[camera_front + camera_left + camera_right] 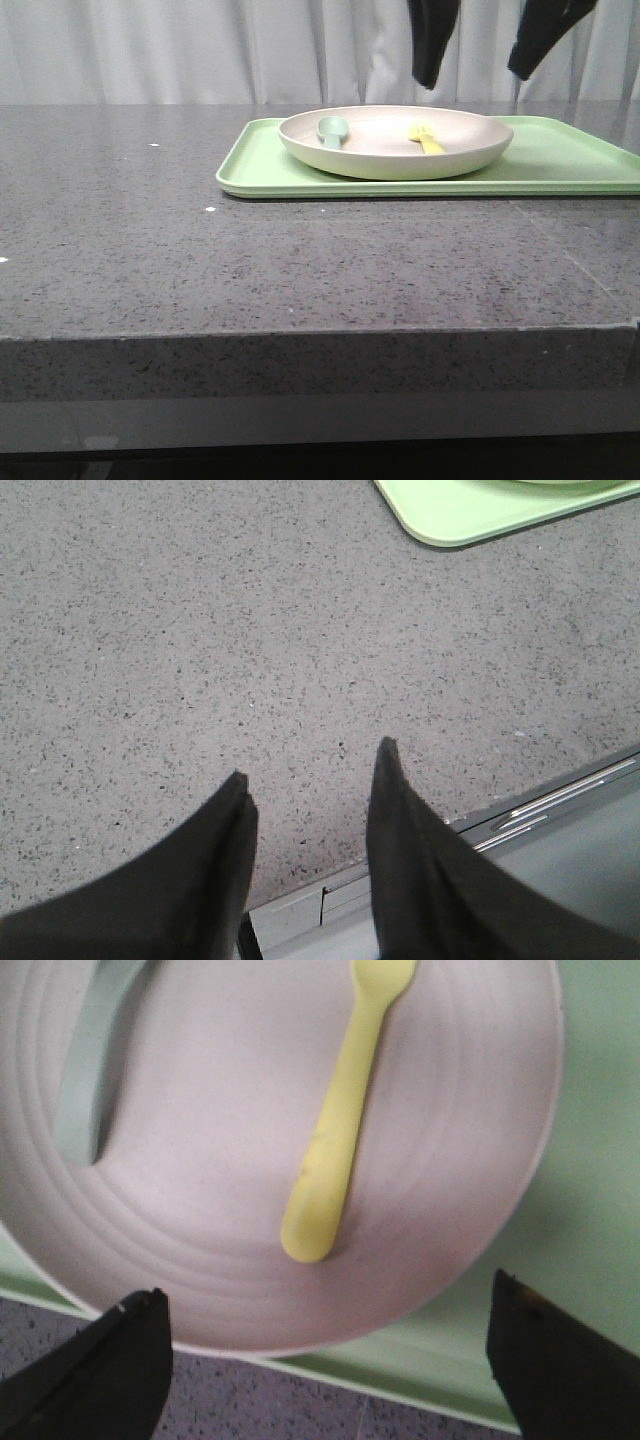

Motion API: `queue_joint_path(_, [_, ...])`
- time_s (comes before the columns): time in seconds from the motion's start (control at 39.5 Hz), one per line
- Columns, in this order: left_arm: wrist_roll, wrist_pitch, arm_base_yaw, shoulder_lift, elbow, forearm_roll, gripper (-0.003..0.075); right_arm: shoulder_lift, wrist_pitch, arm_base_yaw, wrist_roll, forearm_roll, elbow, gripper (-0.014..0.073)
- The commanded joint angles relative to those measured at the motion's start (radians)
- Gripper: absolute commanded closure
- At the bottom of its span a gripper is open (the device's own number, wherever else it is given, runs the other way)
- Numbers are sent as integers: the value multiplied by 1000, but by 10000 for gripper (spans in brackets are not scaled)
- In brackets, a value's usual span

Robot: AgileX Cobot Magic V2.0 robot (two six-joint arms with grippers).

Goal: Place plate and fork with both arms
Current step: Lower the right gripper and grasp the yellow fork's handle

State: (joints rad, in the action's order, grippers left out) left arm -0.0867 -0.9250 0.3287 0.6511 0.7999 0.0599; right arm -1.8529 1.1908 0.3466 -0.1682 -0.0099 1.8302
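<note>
Tabletop (150, 260) of dark speckled stone fills the front view, with a flat light-green tray (560, 160) lying toward its far right. On the tray sits the plate (395, 160), a shallow cream dish whose rim rests near the tray's left end. Inside the plate lie two utensils, well apart: a pale grey-green spoon (332, 131) on the left side and the fork (427, 139), small and pale yellow, right of centre. Two black fingers (433, 40) hang in the air above the plate's right half, touching nothing; they belong to the right claw (480, 65) and stand clearly apart.

Left wrist view: the left claw (312, 765) hovers over bare speckled tabletop near its edge, its two dark fingers spread with a gap between the tips and nothing between them. A corner of the green tray (470, 510) shows farther off, well clear of the claw.

Right wrist view: the right claw (330, 1305) is spread wide and empty, one finger at each lower corner of the frame. Between and beyond them lies the plate (200, 1160) on the tray (590, 1160), with the fork (340, 1130) resting flat in the plate's bowl, its tines pointing away from the claw. Part of the spoon (90, 1070) lies in the plate beside it, apart from the fork.
</note>
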Motion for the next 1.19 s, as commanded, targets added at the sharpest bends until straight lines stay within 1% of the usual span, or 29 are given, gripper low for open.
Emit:
queue_joint_path(0.0, [2, 69, -2, 1, 28, 13, 460, -8, -2, -6, -12, -19, 99, -61])
queue_joint_path(0.25, [2, 69, -2, 1, 28, 13, 460, -137, 58, -41, -25, -19, 261, -55])
queue_joint_path(0.33, [2, 70, -2, 1, 28, 13, 460, -171, 69, -48, -26, -18, 299, -10])
queue_joint_path(0.43, [2, 70, -2, 1, 28, 13, 460, -202, 67, -48, -26, -18, 334, 83])
queue_joint_path(0.51, [2, 73, -2, 1, 28, 13, 460, -225, 66, -48, -26, -18, 360, 129])
queue_joint_path(0.66, [2, 73, -2, 1, 28, 15, 460, -255, 63, -48, -29, -16, 385, 158])
queue_joint_path(0.96, [2, 73, -2, 1, 28, 23, 460, -293, 53, -48, -62, -12, 386, 210])
queue_joint_path(1.16, [2, 73, -2, 1, 28, 23, 460, -311, 53, -48, -64, 25, 386, 226])
